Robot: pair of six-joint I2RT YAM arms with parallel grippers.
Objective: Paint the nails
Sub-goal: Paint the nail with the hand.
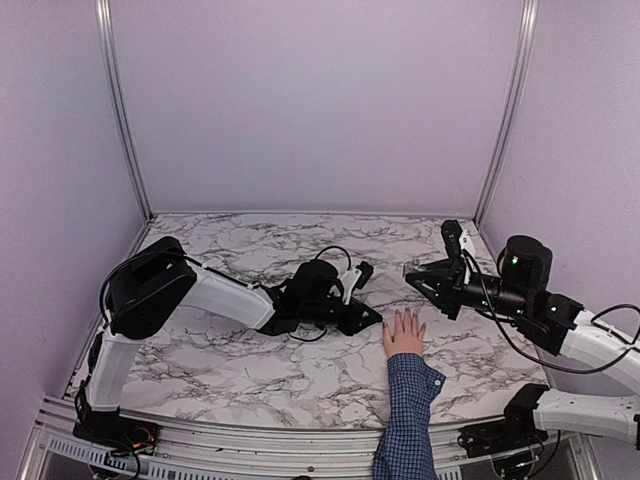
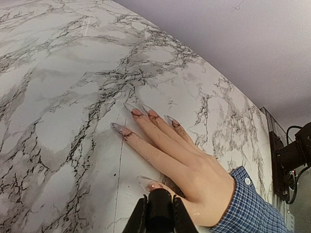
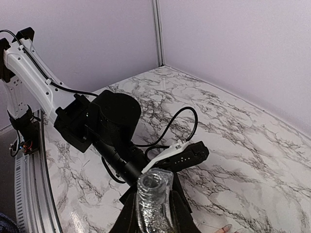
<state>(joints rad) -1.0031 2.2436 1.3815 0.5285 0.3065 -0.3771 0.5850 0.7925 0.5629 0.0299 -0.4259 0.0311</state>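
A pale hand (image 1: 404,335) in a blue checked sleeve (image 1: 405,420) lies flat on the marble table, fingers spread. Its long clear nails (image 2: 133,109) carry dark smudges at their bases. My left gripper (image 2: 159,216) is shut on a black brush cap, whose tip sits right at the thumb nail (image 2: 145,182). From above, the left gripper (image 1: 372,320) rests just left of the hand. My right gripper (image 3: 154,213) is shut on an open, uncapped glittery grey bottle (image 3: 154,194), held upright. It hovers above and behind the hand (image 1: 415,272). The brush itself is hidden under the cap.
The marble table (image 1: 250,350) is walled on three sides by lilac panels with aluminium posts (image 1: 505,110). A black cable (image 3: 187,124) loops off the left wrist. The right arm's body (image 2: 296,153) shows at the far right of the left wrist view.
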